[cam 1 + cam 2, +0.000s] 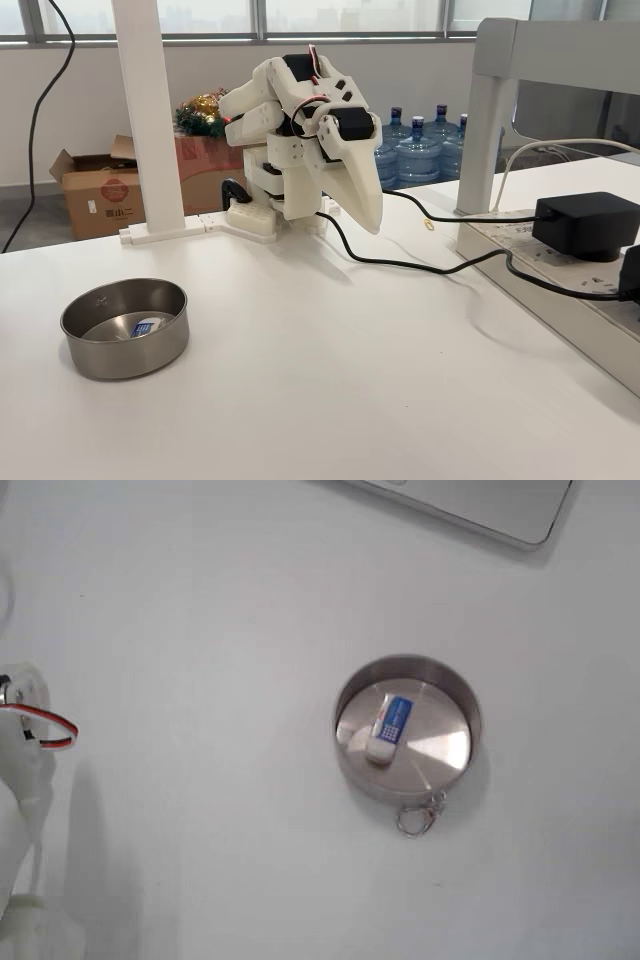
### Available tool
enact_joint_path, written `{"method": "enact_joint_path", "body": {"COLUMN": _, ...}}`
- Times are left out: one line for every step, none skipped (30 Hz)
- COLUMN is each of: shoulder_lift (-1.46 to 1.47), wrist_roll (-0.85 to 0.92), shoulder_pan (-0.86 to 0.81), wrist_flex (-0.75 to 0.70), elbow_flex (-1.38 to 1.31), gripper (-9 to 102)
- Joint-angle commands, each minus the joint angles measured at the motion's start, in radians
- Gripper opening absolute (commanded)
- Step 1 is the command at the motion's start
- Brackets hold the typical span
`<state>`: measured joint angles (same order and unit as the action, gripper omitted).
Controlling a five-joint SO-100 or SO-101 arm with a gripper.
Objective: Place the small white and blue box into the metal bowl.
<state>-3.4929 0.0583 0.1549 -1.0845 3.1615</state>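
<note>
The small white and blue box (389, 727) lies flat inside the metal bowl (95, 360) at the near left of the white table (330, 380). Farther back, the folded white arm's claw (368, 212) points down, closed and empty, well apart from the bowl.

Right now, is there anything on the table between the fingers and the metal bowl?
Yes. In a fixed view, a black cable lies between the gripper and the metal bowl.

We list on the white surface (330, 380): a black power adapter (587, 224) on a power strip (560, 270), its black cable (420, 265) trailing left. Behind we note blue water bottles (418, 150), a cardboard box (100, 195) and Christmas decorations (200, 113). From above, a laptop corner (480, 505) and a metal clasp (418, 815).
</note>
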Motion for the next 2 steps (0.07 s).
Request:
{"method": "enact_joint_path", "body": {"shoulder_lift": -0.017, "wrist_roll": -0.009, "shoulder_pan": -0.005, "wrist_flex": -0.003, "elbow_flex": 0.038, "gripper": -5}}
{"method": "enact_joint_path", "body": {"shoulder_lift": -0.017, "wrist_roll": -0.009, "shoulder_pan": -0.005, "wrist_flex": -0.003, "elbow_flex": 0.038, "gripper": -5}}
